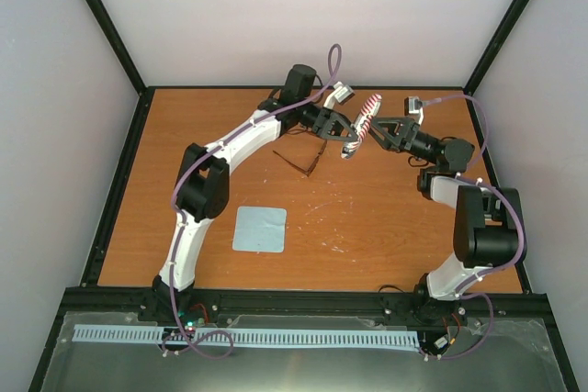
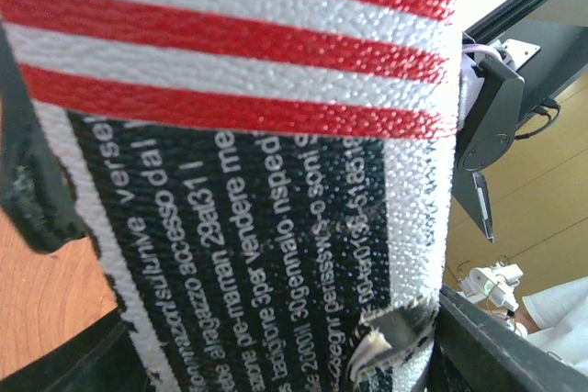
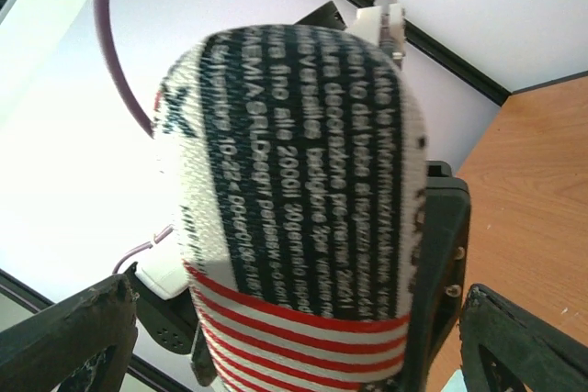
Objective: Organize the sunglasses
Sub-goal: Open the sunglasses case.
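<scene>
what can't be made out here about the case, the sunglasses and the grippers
- sunglasses: seen in the top view only and tiny. The left arm covers one end, so the lenses and hinges are unreadable.
- flag-patterned case: fills most of the left wrist view, with its ends cut off by the edges. Whether it is open or closed is unclear.
- left gripper: in the left wrist view the case covers where its fingers press.

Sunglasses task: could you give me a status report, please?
Left gripper shut on flag-patterned case. Right gripper open around it. Sunglasses on table, untouched.
</scene>
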